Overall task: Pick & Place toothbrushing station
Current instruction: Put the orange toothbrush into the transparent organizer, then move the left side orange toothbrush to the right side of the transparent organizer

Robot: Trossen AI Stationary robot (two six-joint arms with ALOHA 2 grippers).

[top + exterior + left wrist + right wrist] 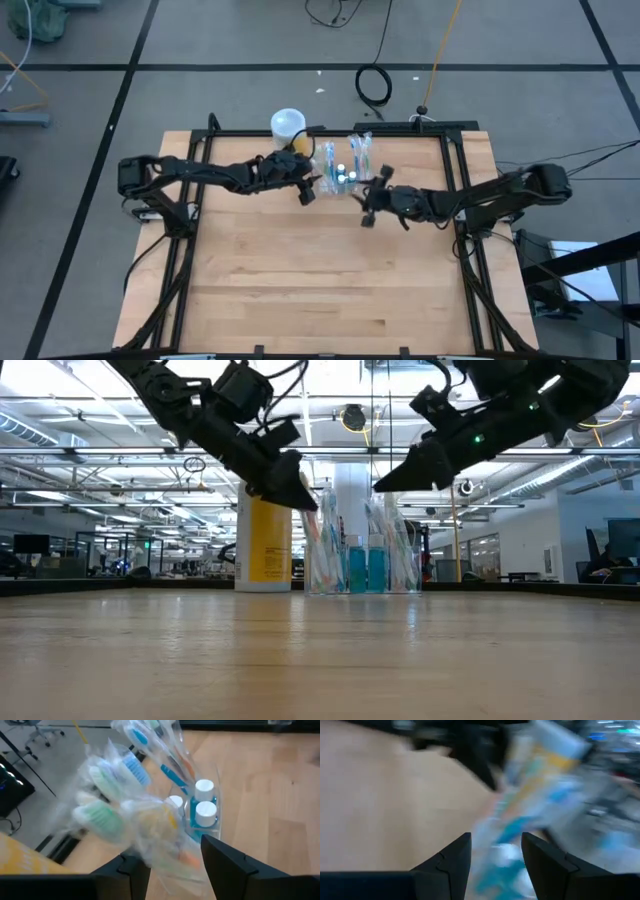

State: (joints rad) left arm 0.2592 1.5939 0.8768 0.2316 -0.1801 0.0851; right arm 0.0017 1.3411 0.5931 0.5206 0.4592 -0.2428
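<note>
Toothbrushing station (347, 168) near bench's far edge, beside yellow cup (291, 130), left gripper (311, 186) and right gripper (366, 203) flanking it, fingers spread, grasping nothing

No legible text, brand, number or sign is showing in any view. The yellow-orange cup (264, 545) is carrying dark printed lines down its side in the low view, but they are reading too small to make out. The wrapped items in the toothbrushing station (362, 560) are showing no readable lettering.
</note>
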